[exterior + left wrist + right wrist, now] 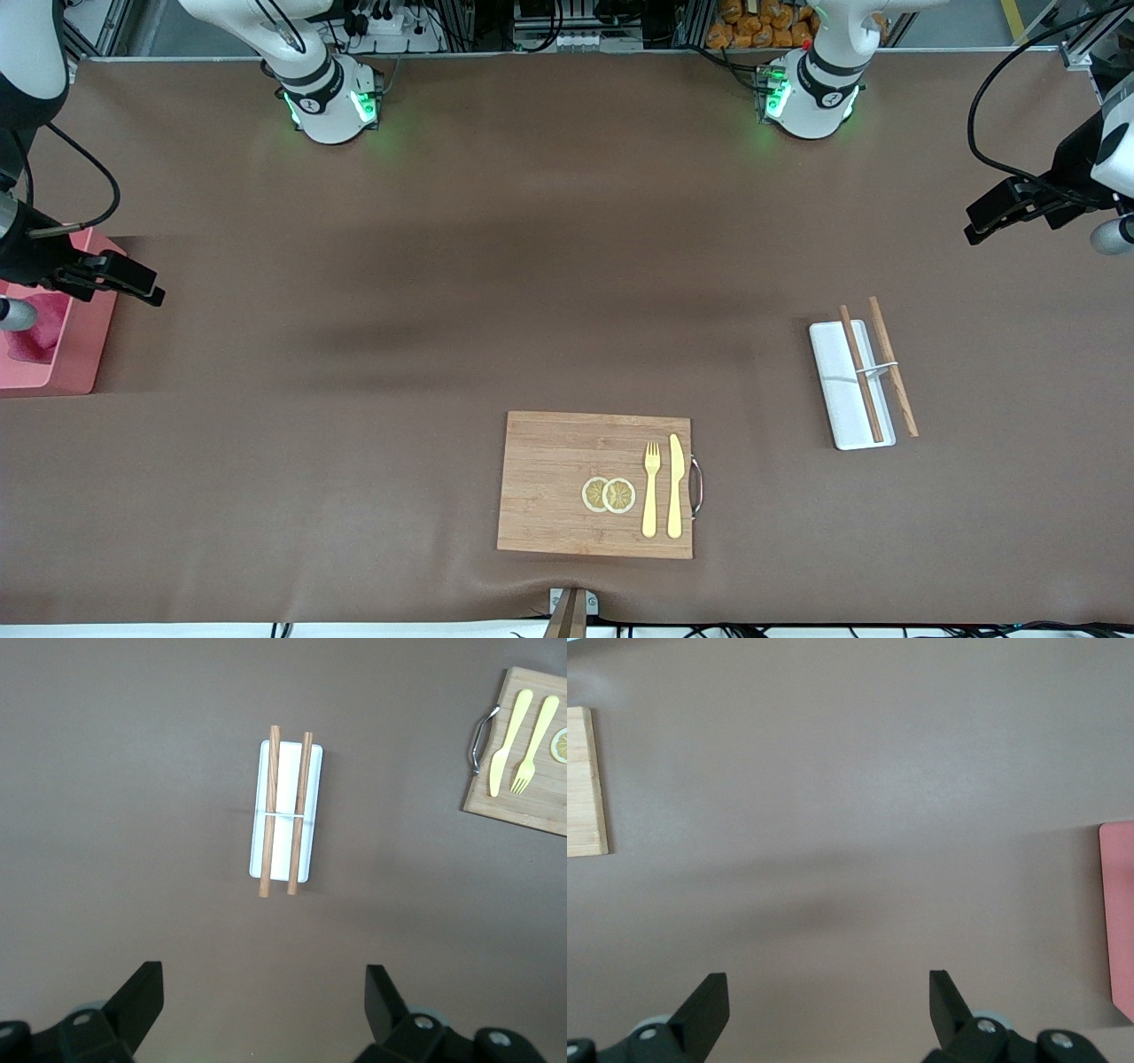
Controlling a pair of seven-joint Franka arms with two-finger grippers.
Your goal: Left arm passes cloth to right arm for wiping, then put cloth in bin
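Locating cloth point(35, 332): in the bin point(75, 372), at the right arm's end of the tabletop.
Right hand point(133, 282): fingers apart, empty, over the bin's edge, nearer.
Left hand point(997, 213): fingers apart, empty, well apart from the bin.

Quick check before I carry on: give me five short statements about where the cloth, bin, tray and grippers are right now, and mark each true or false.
1. The cloth lies inside the bin. True.
2. The left gripper holds the cloth. False: its fingers stand apart with nothing between them, above bare table near the tray.
3. Two wooden chopsticks rest on the white tray. True.
4. The right gripper is open and empty. True.
5. The fork and knife lie on the table beside the cutting board. False: both lie on the board, next to the two lemon slices.
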